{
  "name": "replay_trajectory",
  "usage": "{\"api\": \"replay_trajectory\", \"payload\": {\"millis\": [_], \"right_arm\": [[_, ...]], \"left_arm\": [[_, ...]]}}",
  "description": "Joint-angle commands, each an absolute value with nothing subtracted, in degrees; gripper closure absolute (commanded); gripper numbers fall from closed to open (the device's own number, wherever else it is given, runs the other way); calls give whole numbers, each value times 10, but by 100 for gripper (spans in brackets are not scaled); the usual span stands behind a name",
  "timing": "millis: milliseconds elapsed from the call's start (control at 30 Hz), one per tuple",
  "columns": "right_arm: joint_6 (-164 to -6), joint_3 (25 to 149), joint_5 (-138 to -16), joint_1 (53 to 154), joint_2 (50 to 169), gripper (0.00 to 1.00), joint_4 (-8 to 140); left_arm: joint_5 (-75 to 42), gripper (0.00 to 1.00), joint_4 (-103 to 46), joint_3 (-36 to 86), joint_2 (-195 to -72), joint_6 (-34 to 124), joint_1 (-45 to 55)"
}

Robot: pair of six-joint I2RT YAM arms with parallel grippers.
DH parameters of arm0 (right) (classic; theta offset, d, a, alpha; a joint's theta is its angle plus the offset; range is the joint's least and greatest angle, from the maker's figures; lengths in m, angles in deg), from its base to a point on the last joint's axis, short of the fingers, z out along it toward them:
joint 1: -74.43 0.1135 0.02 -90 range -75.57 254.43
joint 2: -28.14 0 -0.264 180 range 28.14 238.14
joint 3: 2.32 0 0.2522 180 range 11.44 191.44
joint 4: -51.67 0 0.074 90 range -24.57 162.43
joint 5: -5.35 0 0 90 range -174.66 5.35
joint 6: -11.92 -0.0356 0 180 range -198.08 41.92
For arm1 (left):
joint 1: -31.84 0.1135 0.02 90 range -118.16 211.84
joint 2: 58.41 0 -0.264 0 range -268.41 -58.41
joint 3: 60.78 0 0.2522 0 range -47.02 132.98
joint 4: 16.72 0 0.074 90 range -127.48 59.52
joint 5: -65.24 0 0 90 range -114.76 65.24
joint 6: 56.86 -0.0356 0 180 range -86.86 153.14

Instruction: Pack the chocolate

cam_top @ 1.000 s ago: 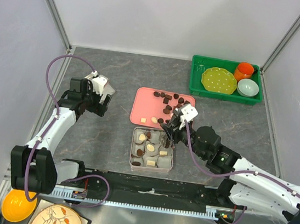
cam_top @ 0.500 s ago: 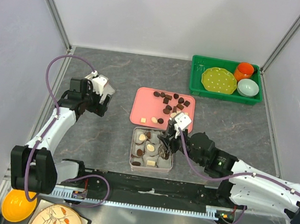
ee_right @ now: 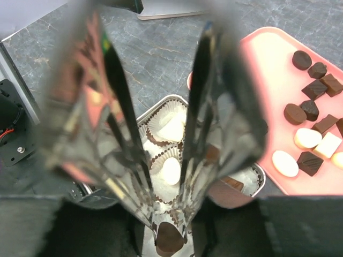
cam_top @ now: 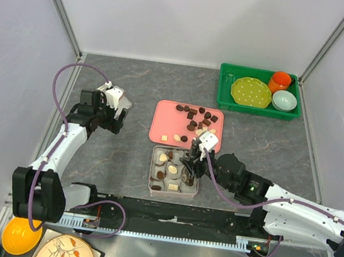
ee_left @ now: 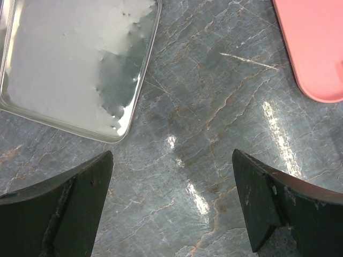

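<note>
Several dark and cream chocolates (cam_top: 196, 114) lie on the pink tray (cam_top: 167, 118). Below it stands a metal tin (cam_top: 151, 170) lined with white paper cups, several with pieces in them. My right gripper (cam_top: 187, 170) is low over the tin. In the right wrist view its tips (ee_right: 170, 235) are opening around a dark chocolate (ee_right: 170, 241), just above a paper cup, with a cream piece (ee_right: 171, 170) in the cup beyond. My left gripper (cam_top: 115, 116) is open and empty over bare table (ee_left: 171, 203), next to the tin lid (ee_left: 69, 64).
A green bin (cam_top: 257, 108) at the back right holds a yellow plate, an orange cup and a pale bowl. The pink tray's corner shows in the left wrist view (ee_left: 316, 48). Walls close off the table's left, back and right.
My right gripper has moved from the pink tray's near edge down and nearer, over the tin, with the dark chocolate. The left arm has not moved.
</note>
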State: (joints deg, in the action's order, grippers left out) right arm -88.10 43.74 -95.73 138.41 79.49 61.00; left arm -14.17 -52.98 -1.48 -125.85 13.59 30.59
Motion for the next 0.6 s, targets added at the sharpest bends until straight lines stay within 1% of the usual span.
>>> {"api": "replay_trajectory", "payload": {"millis": [0,133,200,400,467,533,567], "right_arm": [[-893,442,-964,1388,779,59,612],[-897,446,-972,1389,765,57,627],[-897,447,-973,1389,759,53,631],[-898,449,-980,1390,746,51,642],[-896,454,-986,1390,745,52,644],[-892,461,-1001,1390,739,56,650],[-889,472,-1011,1390,736,60,653]], "left_arm": [[-141,1,-532,3,-1245,121,304],[-141,1,-535,6,-1242,121,305],[-142,1,-534,6,-1240,122,304],[-142,1,-539,4,-1233,121,304],[-141,1,-540,4,-1230,121,305],[-142,1,-540,4,-1229,121,304],[-144,1,-540,4,-1228,121,305]]}}
